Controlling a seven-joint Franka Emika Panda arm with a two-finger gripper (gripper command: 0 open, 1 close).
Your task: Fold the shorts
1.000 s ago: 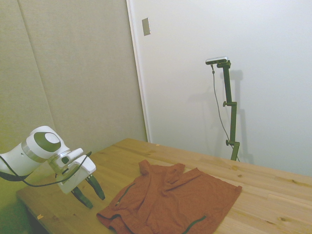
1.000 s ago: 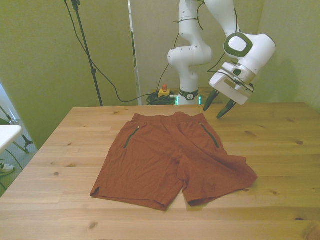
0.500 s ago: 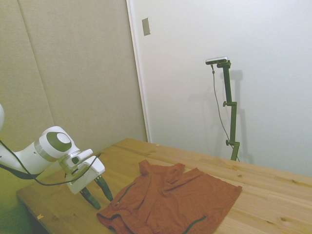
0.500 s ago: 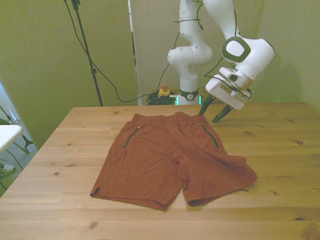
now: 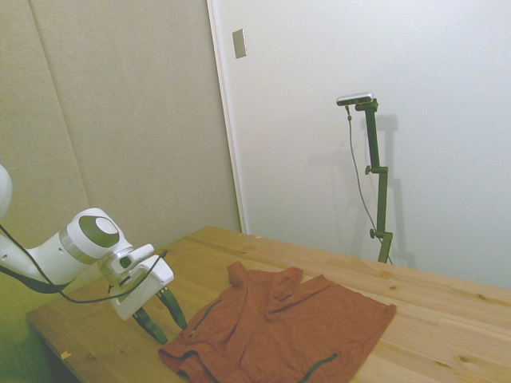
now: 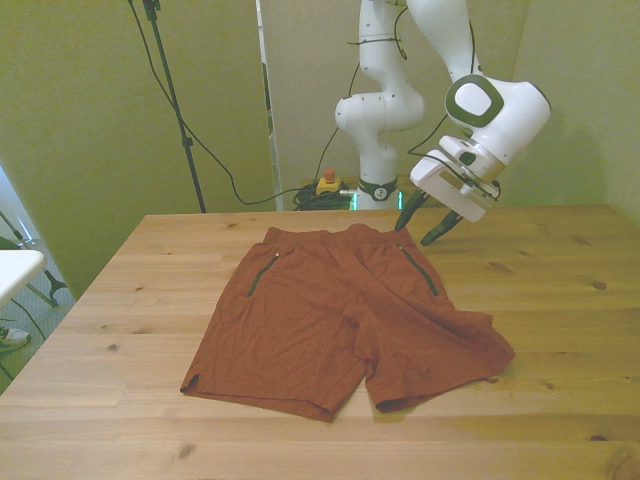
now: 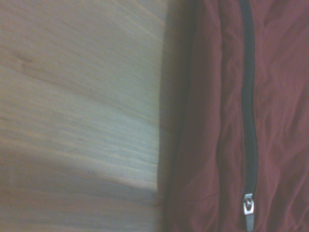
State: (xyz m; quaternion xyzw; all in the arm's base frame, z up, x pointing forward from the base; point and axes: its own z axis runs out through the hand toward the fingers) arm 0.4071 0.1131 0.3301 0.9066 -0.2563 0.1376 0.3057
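Note:
The rust-red shorts [image 6: 345,315] lie spread flat and wrinkled on the wooden table [image 6: 560,300], waistband toward the far edge, with a dark zipper line on each side. In the side view the shorts [image 5: 287,327] lie low and in the middle of the picture. My gripper [image 6: 419,226] hovers open just above the waistband corner at the front view's right, its dark fingers apart and nothing between them. In the side view the gripper [image 5: 164,317] sits just left of the fabric's edge. Up close, the wrist view catches the shorts' edge [image 7: 207,145] and a zipper with its metal pull [image 7: 247,208].
Bare wood stretches along the front view's right and near edge. A white object's corner [image 6: 15,268] pokes in at the front view's left, off the table.
The gripper has moved toward the shorts and lower, staying near the waistband corner. The shorts have not moved.

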